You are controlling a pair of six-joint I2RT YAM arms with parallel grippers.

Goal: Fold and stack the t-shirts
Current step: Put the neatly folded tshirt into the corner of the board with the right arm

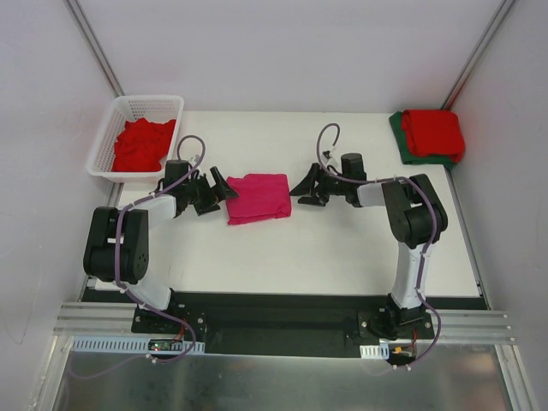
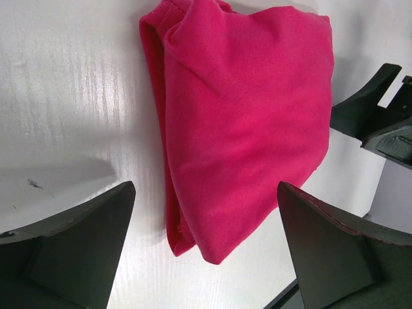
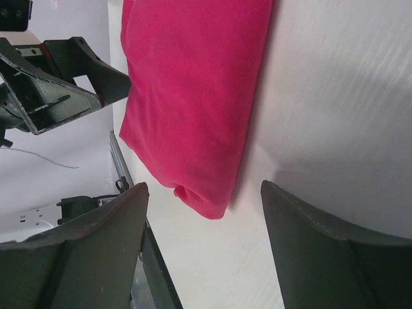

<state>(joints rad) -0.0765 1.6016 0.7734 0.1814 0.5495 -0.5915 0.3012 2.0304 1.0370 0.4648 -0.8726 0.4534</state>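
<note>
1. The basket (image 1: pixel 104 137) at far left held crumpled red shirts (image 1: pixel 141 145); I judged these your unfolded supply.
2. Your left gripper (image 1: pixel 221 188) stood wide open, gripping nothing, just beside the pink shirt (image 1: pixel 258 198).
3. That pink shirt lay folded flat between both grippers, within either arm's reach.
4. Your right gripper (image 1: pixel 303 192) gaped open too, empty, just right of it.
5. In the far right corner a folded red shirt (image 1: pixel 434 133) sat atop the green shirt (image 1: pixel 401 147), likely the stack the pink one joins.

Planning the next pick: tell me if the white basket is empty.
No, a heap of red cloth lies inside the white basket.
</note>
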